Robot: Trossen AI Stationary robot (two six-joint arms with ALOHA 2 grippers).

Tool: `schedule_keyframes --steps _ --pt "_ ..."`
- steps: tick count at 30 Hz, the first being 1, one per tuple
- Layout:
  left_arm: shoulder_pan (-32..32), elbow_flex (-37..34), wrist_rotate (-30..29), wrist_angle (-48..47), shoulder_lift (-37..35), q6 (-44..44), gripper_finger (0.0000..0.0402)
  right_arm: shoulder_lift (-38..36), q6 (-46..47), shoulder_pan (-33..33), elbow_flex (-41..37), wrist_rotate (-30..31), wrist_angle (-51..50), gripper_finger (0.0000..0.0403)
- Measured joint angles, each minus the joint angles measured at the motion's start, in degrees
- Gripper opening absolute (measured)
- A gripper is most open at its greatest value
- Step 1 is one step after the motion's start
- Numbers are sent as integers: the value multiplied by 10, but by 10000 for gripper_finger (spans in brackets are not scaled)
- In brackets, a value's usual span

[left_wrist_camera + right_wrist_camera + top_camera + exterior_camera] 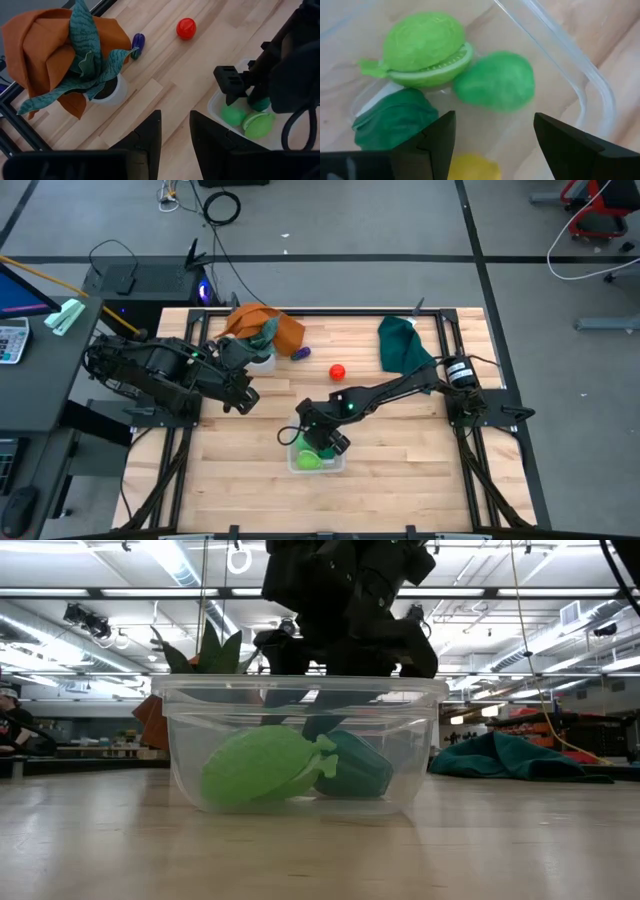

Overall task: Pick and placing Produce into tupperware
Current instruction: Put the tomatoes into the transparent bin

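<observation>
1. The wooden table [400,470] carried the tupperware [335,464] at its front.
2. My right gripper [492,137] hovered inside it, fingers apart, gripping nothing, over green produce [495,87].
3. My left gripper [175,132] waited beside the potted plant [107,87], fingers slightly parted, empty.

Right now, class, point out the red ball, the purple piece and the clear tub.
Red ball [186,28], left wrist view, its middle.
Purple piece [138,44], left wrist view, its middle.
Clear tub [300,688], low view, front rim.
</observation>
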Motion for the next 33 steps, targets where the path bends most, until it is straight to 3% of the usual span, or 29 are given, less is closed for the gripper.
schedule_keyframes --steps 12,21,25,33 --pt "0 0 -3 0 0 1 107 -109 56 0 0 68 -41 221" --pt "1 0 -5 2 3 1 107 -208 212 -29 0 115 -172 206" --pt "1 0 -5 4 3 1 107 -228 262 -45 0 117 -230 196" --pt "0 0 -5 9 3 -4 107 -236 292 -77 -58 117 -222 190"
